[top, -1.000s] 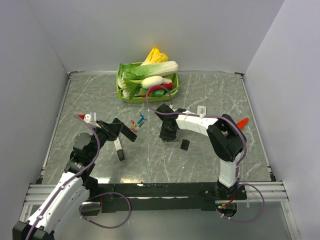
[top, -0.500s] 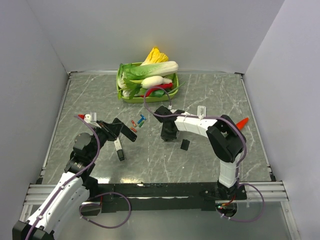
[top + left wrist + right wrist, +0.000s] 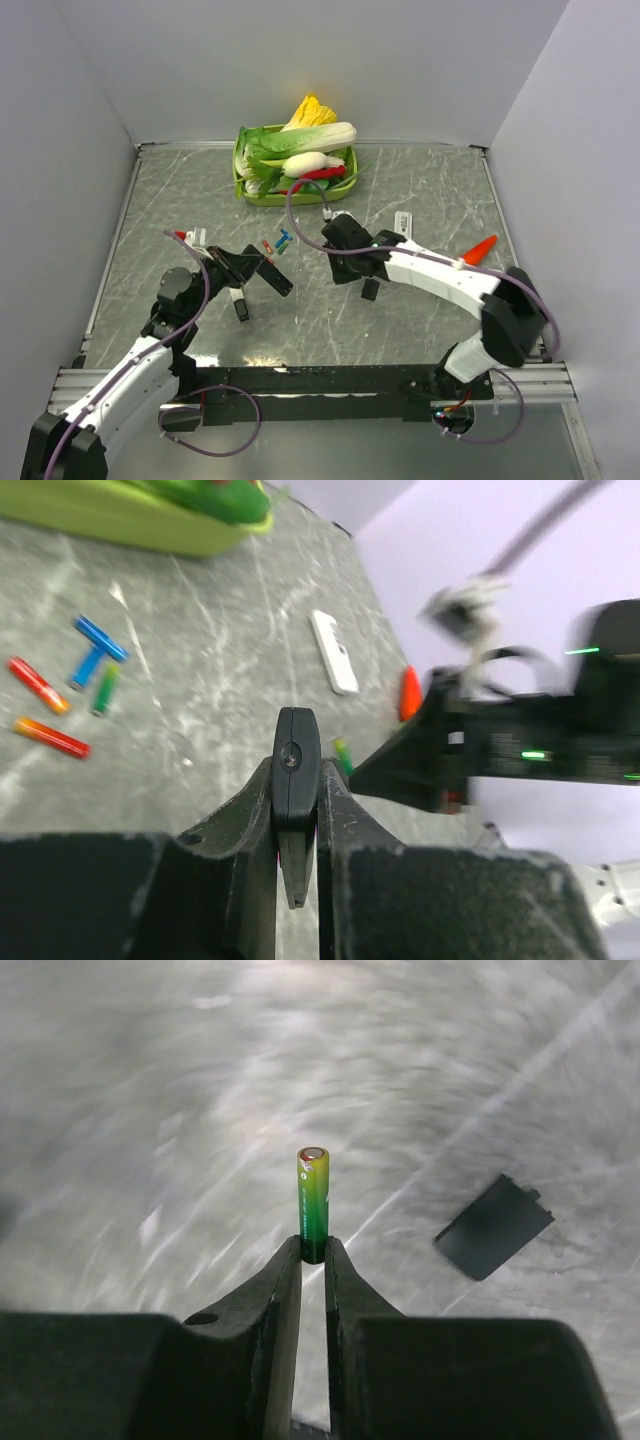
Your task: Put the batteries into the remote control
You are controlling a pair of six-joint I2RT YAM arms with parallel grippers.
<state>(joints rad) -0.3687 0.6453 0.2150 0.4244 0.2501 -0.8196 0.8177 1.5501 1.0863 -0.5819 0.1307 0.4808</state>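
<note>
Near the middle of the top view, the right pincer (image 3: 313, 1252) grips a green battery (image 3: 313, 1200) upright above the surface (image 3: 150, 1110), and the left pincer (image 3: 297, 785) clamps the black remote control (image 3: 296, 760) edge-on, so insertion seems next, needing battery-to-bay alignment.

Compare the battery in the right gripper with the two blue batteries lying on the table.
The held battery is green fading to yellow; the blue batteries are plain blue. The held one is pinched by one end in the right gripper; the blue ones lie loose on the table. Both are thin cylinders.
</note>
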